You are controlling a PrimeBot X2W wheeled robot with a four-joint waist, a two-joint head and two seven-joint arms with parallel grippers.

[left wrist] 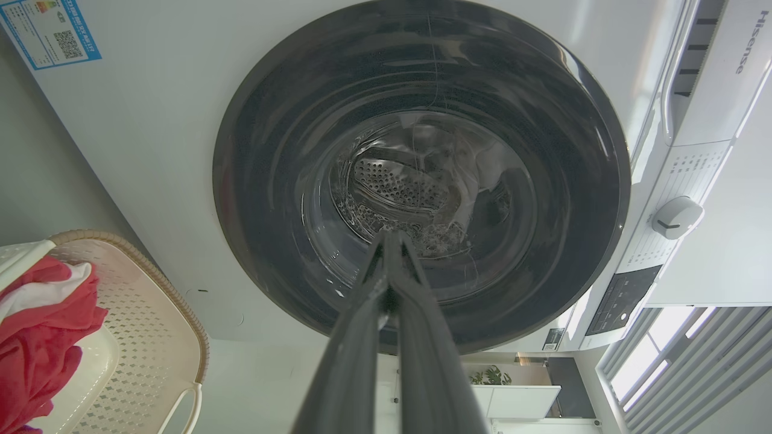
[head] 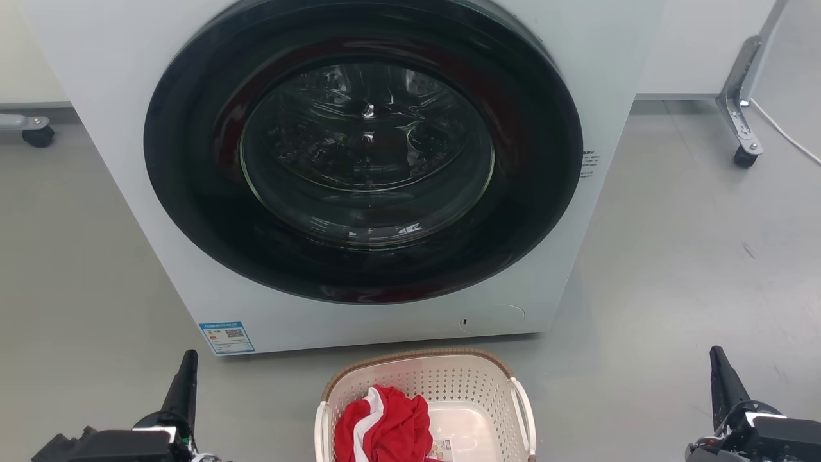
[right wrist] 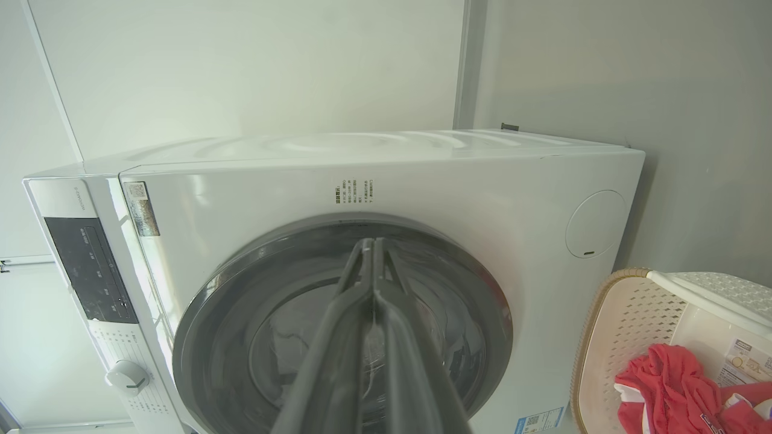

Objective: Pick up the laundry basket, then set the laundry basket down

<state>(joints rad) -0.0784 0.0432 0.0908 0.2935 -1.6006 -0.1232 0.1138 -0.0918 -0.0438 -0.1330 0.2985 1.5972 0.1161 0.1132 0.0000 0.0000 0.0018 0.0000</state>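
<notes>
The laundry basket (head: 449,378) stands on the floor at the bottom middle of the head view, cream-white with perforated sides, a brown woven-look rim and white loop handles. Red and white cloth (head: 385,427) lies in it. The basket also appears at the lower left of the left wrist view (left wrist: 145,325) and the lower right of the right wrist view (right wrist: 627,325). My left gripper (head: 188,359) is at the lower left, well left of the basket, fingers together and empty (left wrist: 389,238). My right gripper (head: 717,356) is at the lower right, somewhat farther from the basket, shut and empty (right wrist: 369,242).
A large white washing machine (head: 128,192) with a dark round door stands just behind the basket. Grey floor stretches on both sides. A wheeled metal leg (head: 737,115) stands at the far right and a caster (head: 38,135) at the far left.
</notes>
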